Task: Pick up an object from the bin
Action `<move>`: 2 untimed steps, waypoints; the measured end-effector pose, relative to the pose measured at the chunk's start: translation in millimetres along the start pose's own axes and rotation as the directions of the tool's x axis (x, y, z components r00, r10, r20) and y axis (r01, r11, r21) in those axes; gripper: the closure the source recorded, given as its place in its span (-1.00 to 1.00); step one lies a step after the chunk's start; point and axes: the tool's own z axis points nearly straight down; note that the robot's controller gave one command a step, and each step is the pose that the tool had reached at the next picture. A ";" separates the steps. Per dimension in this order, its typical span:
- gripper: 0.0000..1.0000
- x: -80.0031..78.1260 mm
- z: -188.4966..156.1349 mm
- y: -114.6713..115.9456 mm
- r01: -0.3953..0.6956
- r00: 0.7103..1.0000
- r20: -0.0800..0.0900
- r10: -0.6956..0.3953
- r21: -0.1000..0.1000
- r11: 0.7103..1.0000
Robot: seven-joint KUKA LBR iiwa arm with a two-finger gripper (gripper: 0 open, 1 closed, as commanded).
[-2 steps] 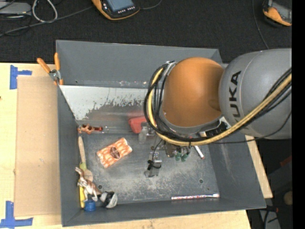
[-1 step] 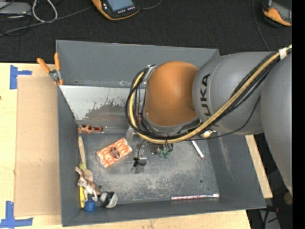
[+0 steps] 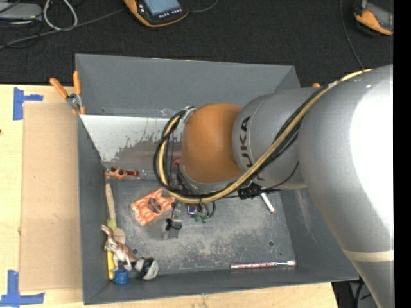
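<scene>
**Gripper low over the bin floor, beside an orange-and-white packet**

The right half of the camera view is taken up by the grey KUKA arm (image 3: 334,172), which is seen reaching in from the right over the grey metal bin (image 3: 192,82). The wrist is capped by a rounded orange cover (image 3: 209,143), and black and yellow cables (image 3: 165,147) are looped round its left side.

Below the cover, the gripper (image 3: 173,222) is seen as a small dark shape close to the dusty floor, left of the bin's middle. Whether it is open or closed cannot be told, since it is largely hidden by the wrist above it.

The orange-and-white packet (image 3: 151,207), crumpled and lying flat, is found just to the left of the gripper. Contact between the two cannot be judged, and the packet is not seen to be held.

A long wooden stick (image 3: 110,201) is laid along the left wall. A thin red-and-white striped rod (image 3: 263,265) is set along the front wall, well apart from the gripper. A short white stick (image 3: 267,203) is seen under the arm, on the right.

A small heap (image 3: 125,258) of yellow, blue and black-and-white pieces is gathered in the front left corner. A small reddish-brown piece (image 3: 122,172) is placed near the rear left wall.
</scene>
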 end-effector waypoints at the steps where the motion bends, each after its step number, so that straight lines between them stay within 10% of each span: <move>1: 1.00 -25.1 20.6 21.8 0.218 0.976 0.003 -0.218 -0.003 0.976; 2: 1.00 -24.7 19.1 21.7 0.218 0.976 0.001 -0.218 -0.003 0.976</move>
